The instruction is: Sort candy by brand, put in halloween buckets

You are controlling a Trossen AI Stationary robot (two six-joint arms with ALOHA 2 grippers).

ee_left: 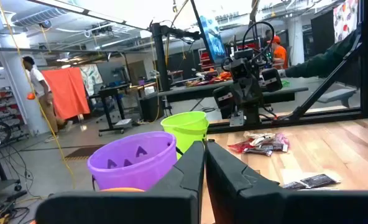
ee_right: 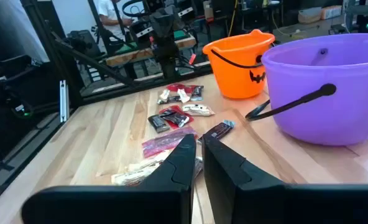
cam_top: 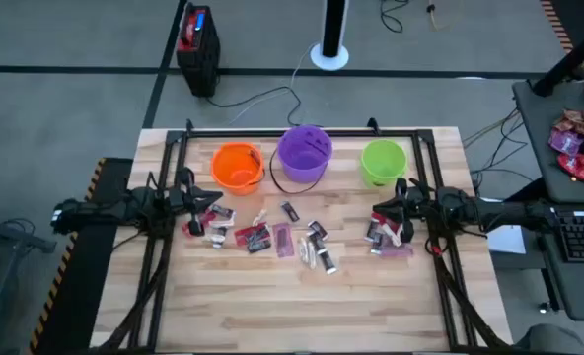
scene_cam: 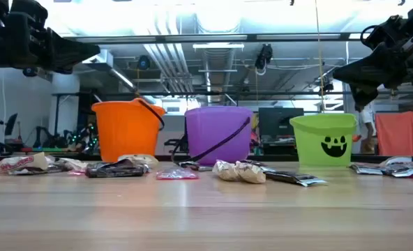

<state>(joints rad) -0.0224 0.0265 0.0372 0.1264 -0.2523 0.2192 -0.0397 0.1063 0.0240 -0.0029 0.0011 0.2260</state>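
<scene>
Three buckets stand in a row near the table's far edge: orange (cam_top: 238,166), purple (cam_top: 304,153), lime green (cam_top: 383,161). Small wrapped candy lies flat on the wood in a left cluster (cam_top: 208,219), a middle scatter (cam_top: 272,237) (cam_top: 317,247) and a right cluster (cam_top: 386,237). My left gripper (cam_top: 191,194) hovers shut above the left cluster, near the orange bucket. My right gripper (cam_top: 396,205) hovers shut over the right cluster, just nearer than the green bucket. In the wrist views both pairs of fingers (ee_left: 204,146) (ee_right: 199,140) stand together, holding nothing.
A black frame (cam_top: 272,131) runs along the table's far edge and down both sides. A side table at the right holds a heap of larger red and pink bags (cam_top: 580,148) and a keyboard (cam_top: 578,237). Bare wood (cam_top: 292,306) lies toward the near edge. A person (ee_left: 35,81) walks far behind.
</scene>
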